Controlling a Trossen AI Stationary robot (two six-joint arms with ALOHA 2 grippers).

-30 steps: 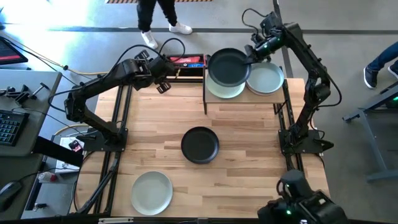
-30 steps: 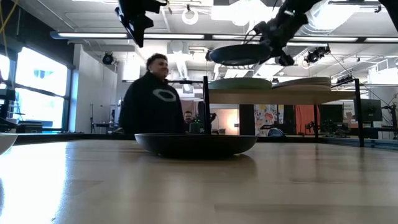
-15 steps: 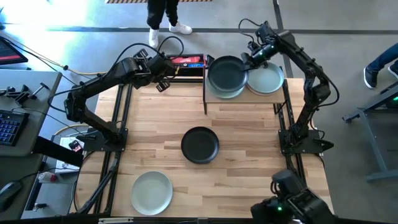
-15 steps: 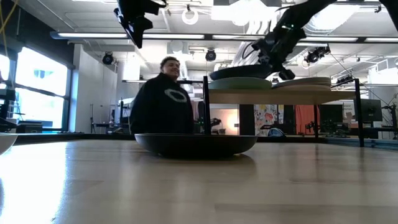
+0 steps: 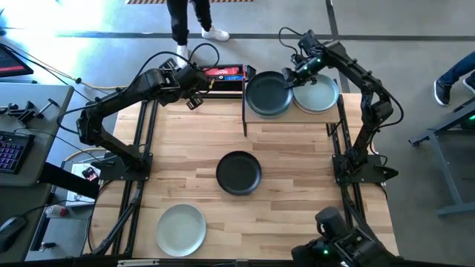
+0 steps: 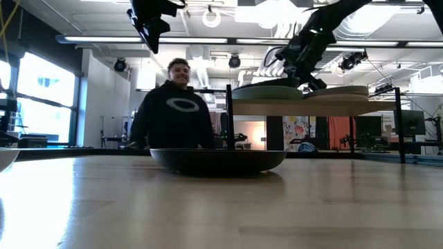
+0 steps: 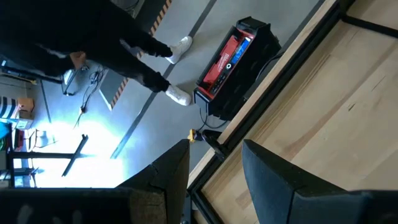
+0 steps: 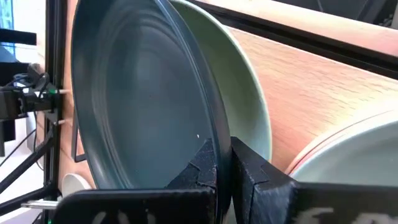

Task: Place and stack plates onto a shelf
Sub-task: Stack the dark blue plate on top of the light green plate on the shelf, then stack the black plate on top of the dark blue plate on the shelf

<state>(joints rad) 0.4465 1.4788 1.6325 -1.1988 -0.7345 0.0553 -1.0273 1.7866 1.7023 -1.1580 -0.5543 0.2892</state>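
1. Two stacks sit on the shelf (image 5: 291, 122) at the far end of the table (image 5: 185, 148): a dark teal plate (image 5: 268, 93) lying on a pale green plate (image 8: 239, 93), and beside it another pale plate (image 5: 318, 95).
2. The right hand (image 5: 291, 78) pinches the teal plate's rim, with its fingers closed on the edge nearest the neighbouring stack.
3. Risk: if the fingers open while the plate is not fully seated, it may slide off centre or clatter onto the plate below.
4. Risk: the fingers sit in the narrow gap between the two stacks, so pulling away carelessly could nudge the neighbouring plate or drag the teal one along.
5. The left hand (image 5: 194, 95) hangs above the table's far left edge, open and empty.
6. A black plate (image 5: 238, 173) at the table's centre and a pale plate (image 5: 181, 228) near the front edge are not yet shelved.
7. A person (image 6: 173, 105) stands just beyond the table.
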